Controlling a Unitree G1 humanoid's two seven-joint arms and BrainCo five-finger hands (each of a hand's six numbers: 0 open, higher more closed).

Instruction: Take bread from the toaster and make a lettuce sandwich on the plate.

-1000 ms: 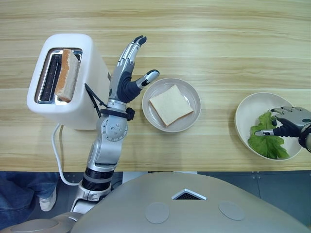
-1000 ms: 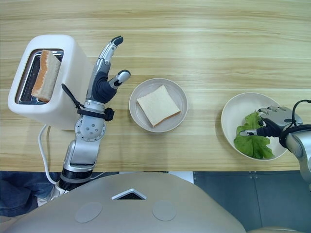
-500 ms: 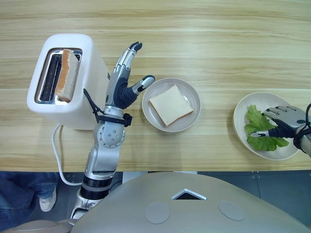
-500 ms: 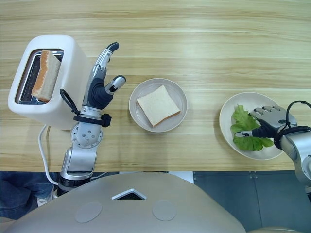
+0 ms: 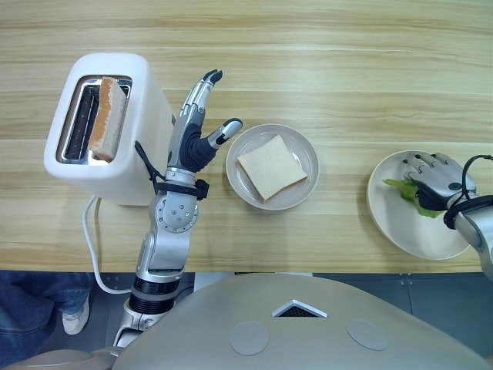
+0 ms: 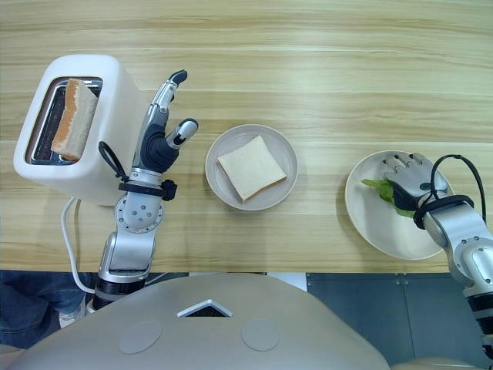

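In the left eye view, take the round beige plate (image 5: 306, 146) in the middle of the light wooden table (image 5: 347, 54) as your mark: a square white bread slice (image 5: 271, 166) lies flat in it. To the plate's left stands the white toaster (image 5: 127, 166). A slice of toasted bread with a brown crust (image 5: 106, 116) stands on edge in its slot, poking above the top. Your left hand (image 5: 194, 135) is between the toaster and the plate, close by the toaster's side wall. Its fingers are stretched out and spread towards the far side of the table. It holds nothing, and its thumb tip is near the plate's left rim without touching it. A white cord (image 5: 88, 247) runs from the toaster's near side to the table edge, left of the plate. In the right eye view, a cream dish (image 6: 381, 231) sits well to the right of the plate. Your right hand (image 6: 412, 179) is over the far part of that dish, back upward, its fingers curled down around a green lettuce leaf (image 6: 378, 186). A tip of the leaf sticks out on the side towards the plate. You cannot tell whether the leaf is clear of the dish or rests on it.
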